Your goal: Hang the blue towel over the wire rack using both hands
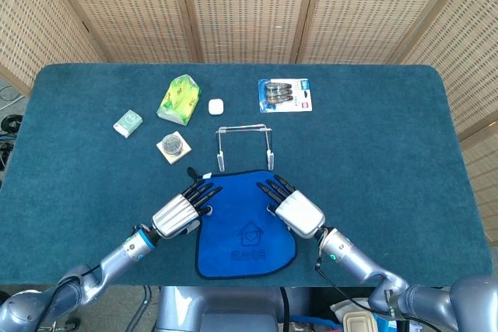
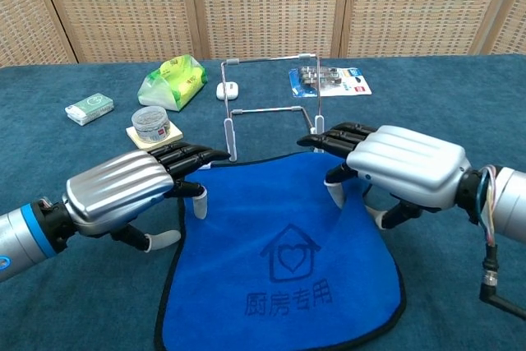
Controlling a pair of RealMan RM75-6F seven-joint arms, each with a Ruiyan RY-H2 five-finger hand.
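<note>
The blue towel (image 1: 247,227) (image 2: 283,260) with a house print lies flat at the table's near edge, its far edge just short of the wire rack's feet. The wire rack (image 1: 245,127) (image 2: 271,59) stands upright and bare behind it. My left hand (image 1: 179,213) (image 2: 123,191) sits on the towel near its far left corner, fingers stretched over it and thumb down at the edge. My right hand (image 1: 296,211) (image 2: 403,166) pinches a fold of the towel near its far right corner between thumb and finger. The towel's far left corner shows beyond my left hand.
Behind the rack lie a green packet (image 1: 180,99), a small white case (image 1: 215,106) and a battery blister pack (image 1: 285,95). A small green box (image 1: 128,123) and a jar on a coaster (image 1: 173,145) (image 2: 150,121) sit to the left.
</note>
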